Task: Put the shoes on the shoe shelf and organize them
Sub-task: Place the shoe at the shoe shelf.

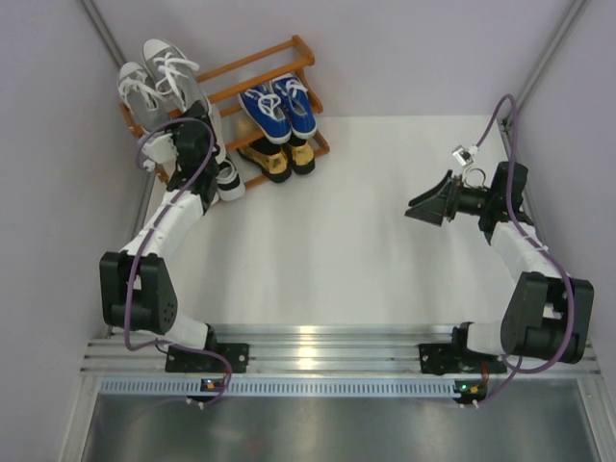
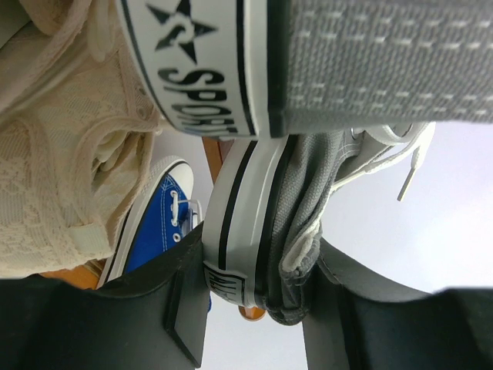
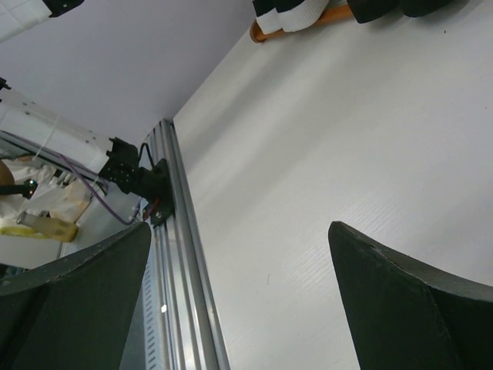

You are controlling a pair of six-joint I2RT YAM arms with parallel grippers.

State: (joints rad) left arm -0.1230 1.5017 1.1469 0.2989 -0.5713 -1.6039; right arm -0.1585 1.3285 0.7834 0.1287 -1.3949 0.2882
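The orange-brown shoe shelf (image 1: 294, 58) stands at the far left. Two grey sneakers (image 1: 154, 77) lie on its top left. Blue sneakers (image 1: 279, 106) sit on the middle tier and gold loafers (image 1: 274, 159) below them. A black-and-white sneaker (image 1: 229, 178) lies at the bottom left. My left gripper (image 1: 200, 125) is shut on the heel of one grey sneaker (image 2: 308, 193), gripper (image 2: 258, 301). Beige lace-ups (image 2: 62, 154) and a blue sneaker (image 2: 154, 223) show beside it. My right gripper (image 1: 423, 207) is open and empty above the table, seen also in its wrist view (image 3: 239, 293).
Lilac walls close in the table at the left, back and right. A metal rail (image 1: 308, 346) with both arm bases runs along the near edge. The shelf's foot (image 3: 300, 27) shows at the top of the right wrist view.
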